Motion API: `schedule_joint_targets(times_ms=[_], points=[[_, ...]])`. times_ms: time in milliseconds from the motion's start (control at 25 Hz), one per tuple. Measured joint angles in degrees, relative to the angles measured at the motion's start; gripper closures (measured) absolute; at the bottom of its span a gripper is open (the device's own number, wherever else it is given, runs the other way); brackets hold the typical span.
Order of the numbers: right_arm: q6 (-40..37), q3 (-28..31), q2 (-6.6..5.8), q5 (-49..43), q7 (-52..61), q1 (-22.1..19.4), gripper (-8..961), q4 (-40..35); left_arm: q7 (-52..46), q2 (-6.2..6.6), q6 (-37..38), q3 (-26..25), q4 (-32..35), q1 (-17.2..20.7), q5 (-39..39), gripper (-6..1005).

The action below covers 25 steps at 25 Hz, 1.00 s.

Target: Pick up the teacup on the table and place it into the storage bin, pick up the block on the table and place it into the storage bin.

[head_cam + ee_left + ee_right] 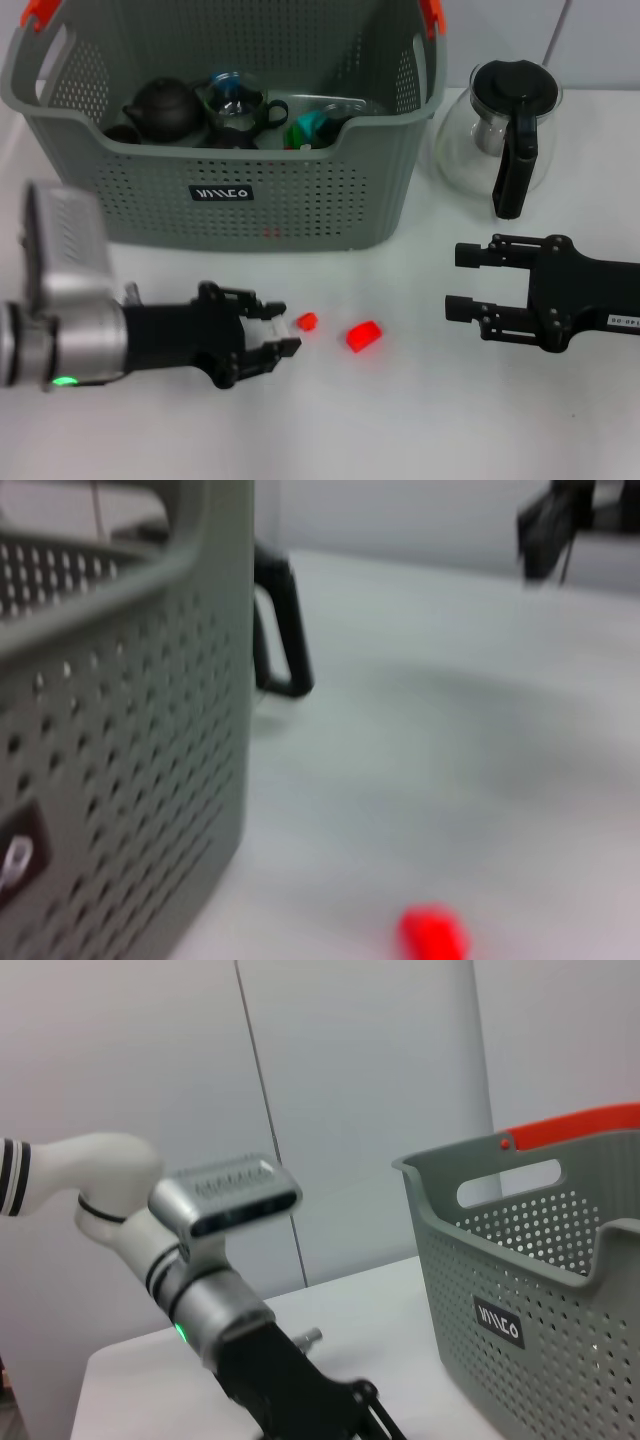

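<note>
Head view, nearest first: the left gripper (pixel 292 336) lies low over the table (pixel 420 420), fingers closed on a small white thing, just beside 2 red blocks (pixel 363 335). The right gripper (pixel 460 282) hovers unclenched, empty. Behind stands the storage bin (pixel 300 200), several tea things inside.
</note>
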Motion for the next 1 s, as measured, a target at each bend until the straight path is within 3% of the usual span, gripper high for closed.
schedule_joint_targets(times_ms=[120, 240, 400, 520, 680, 800, 840, 880, 1000], points=[[-0.2, 0.0, -0.03, 0.0, 0.0, 0.0, 266, 0.0, -3.6, 0.45, 13.4, -7.1, -6.5, -0.4, -0.8, 585], [-0.3, 0.0, -0.04, 0.0, 0.1, 0.0, 266, 0.0, -8.9, 0.13, 25.7, -17.6, -15.0, -3.5, -4.1, 577], [-0.3, 0.0, -0.03, 0.0, 0.1, 0.1, 267, 0.0, -20.4, 0.52, 28.8, -23.6, -24.3, -10.4, -6.8, 566], [-0.3, 0.0, 0.11, 0.0, 0.1, 0.3, 267, 0.0, -27.1, 1.95, 18.5, -21.9, -24.6, -16.9, -2.8, 558], [-0.3, 0.0, 0.25, 0.0, 0.1, 0.4, 266, 0.0, -30.4, 3.21, 0.4, -17.4, -15.4, -24.4, 7.4, 547], [-0.3, 0.0, 0.37, 0.0, -0.2, 0.5, 266, 0.0, -30.2, 2.83, -9.9, -15.1, -7.9, -27.6, 13.2, 539], [-0.3, 0.0, 0.38, 0.0, -0.2, 0.5, 266, 0.0, -30.2, 2.83, -9.9, -15.1, -7.9, -27.6, 13.2, 536], [-0.3, 0.0, 0.39, 0.0, -0.2, 0.6, 265, 0.0, -30.3, 2.12, -15.7, -12.9, -5.2, -28.3, 16.1, 534], [-0.3, 0.0, 0.39, 0.0, -0.2, 0.8, 265, -0.1, -34.6, 0.61, -21.8, -9.5, -3.9, -28.3, 21.4, 525]])
